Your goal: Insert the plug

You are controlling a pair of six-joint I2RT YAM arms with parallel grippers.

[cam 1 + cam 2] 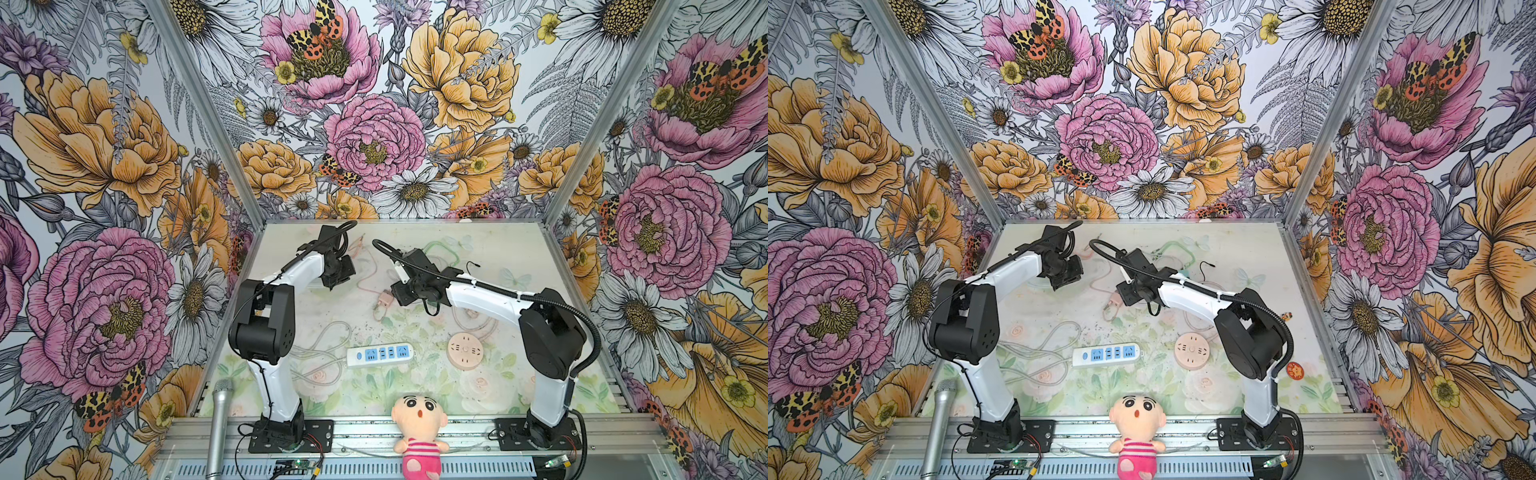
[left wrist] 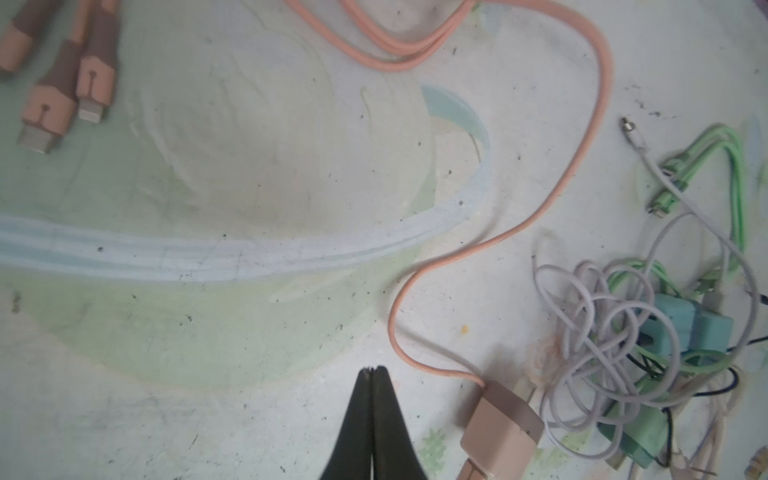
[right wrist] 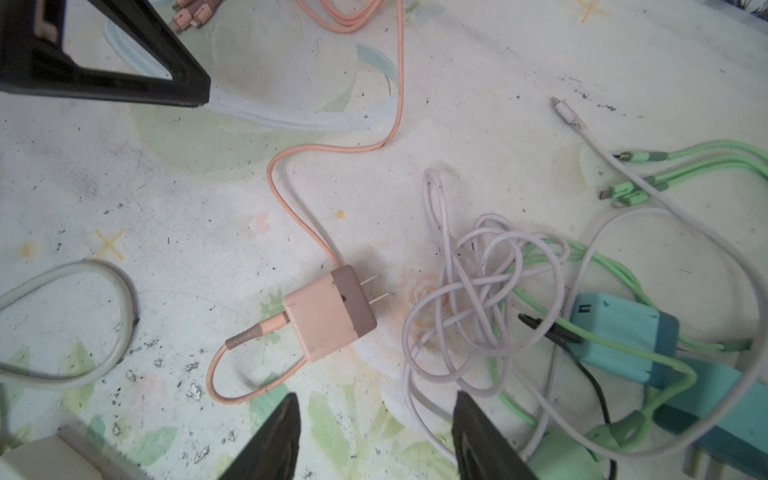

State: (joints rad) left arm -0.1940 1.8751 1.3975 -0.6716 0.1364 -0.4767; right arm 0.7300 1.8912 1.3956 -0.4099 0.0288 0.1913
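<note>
Right gripper (image 3: 376, 419): jaws were seen spread with nothing between them; it was poised above the bench (image 3: 519, 62), just short of the plug.
Left gripper (image 2: 372, 370): fingers were seen pressed together on nothing; it was placed over bare bench, near the plug but not touching it.
Plug (image 3: 328, 316): pink charger, recorded lying flat and unheld on the bench, its two prongs (image 3: 374, 289) turned toward a cable tangle; not yet inserted.
Pink cable (image 3: 291, 208): a short loop was noted between the right gripper and the plug body; the remainder was laid away across the bench.
Cable tangle (image 3: 478, 291): pale loops, found just beside the prongs, mixed with green leads (image 3: 640, 156) and teal chargers (image 3: 615, 332).
Power strip (image 1: 380, 354): white with blue sockets, lying loose nearer the arm bases, well apart from the plug; a round socket (image 1: 465, 351) was noted beside it.
Risk, grasp: the short loop could be pinched along with the body, or instead of it, if the jaws were closed too short; the plug would then be tilted or dropped.
Risk, snag: a pale loop could be caught on the prongs at lift, and the tangle dragged along.
Risk, drag: the plug could be pulled askew in the jaws by its trailing cable.
Risk, insertion: the strip was judged unrestrained; it could be shoved along the bench if the prongs were pressed in off-line.
</note>
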